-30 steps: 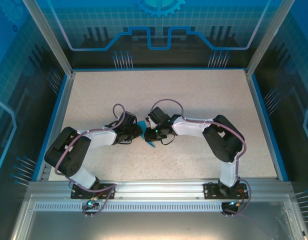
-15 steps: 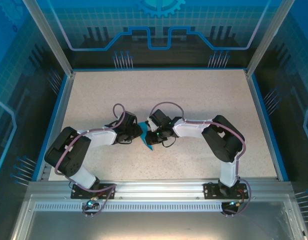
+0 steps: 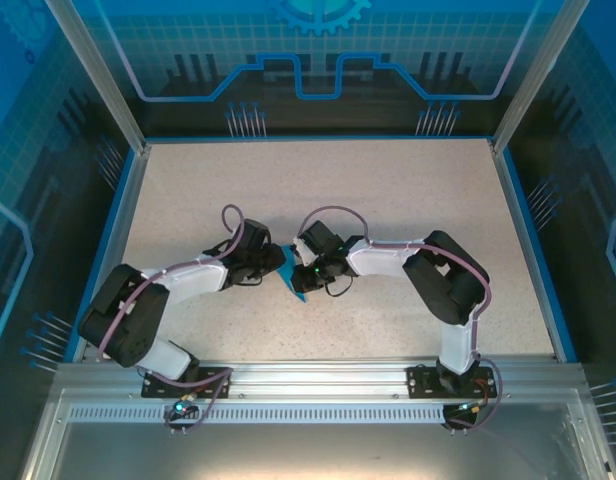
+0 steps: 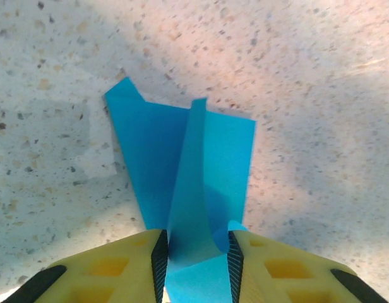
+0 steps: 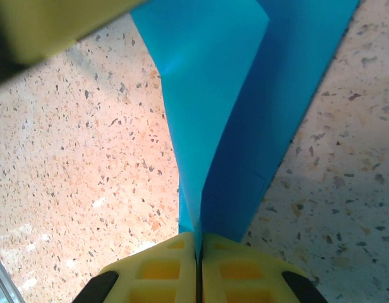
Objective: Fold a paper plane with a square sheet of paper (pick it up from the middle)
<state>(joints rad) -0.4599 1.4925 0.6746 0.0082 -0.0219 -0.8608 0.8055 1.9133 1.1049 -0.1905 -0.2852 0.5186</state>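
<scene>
Right end effector [image 5: 197, 251], yellow, two-fingered: clenched, fingers closed flat on the upright centre ridge of a thin teal-blue sheet of paper [image 5: 251, 107], already partly folded. Left end effector [image 4: 196, 255], same pattern: fingers parted, standing either side of the same raised ridge at its other end (the fold bows loosely between the black pads [image 4: 160, 255], so this reads as a slack hold or a release, not a clamp). The paper lies at mid-tabletop between the two end effectors, which face each other almost nose to nose in the overhead view. Its side flaps rest flat on the speckled beige tabletop [image 3: 388, 190] and only the middle fold is lifted. One far corner shows a small notch or turned tip, and the far edge is otherwise squarish. Progress, as judged: the sheet is off its original square and carries a centre crease with layered flaps, so the early folds are done. A slim pointed dart shape is already apparent, but folding down the wings and pressing the creases appear to remain.
</scene>
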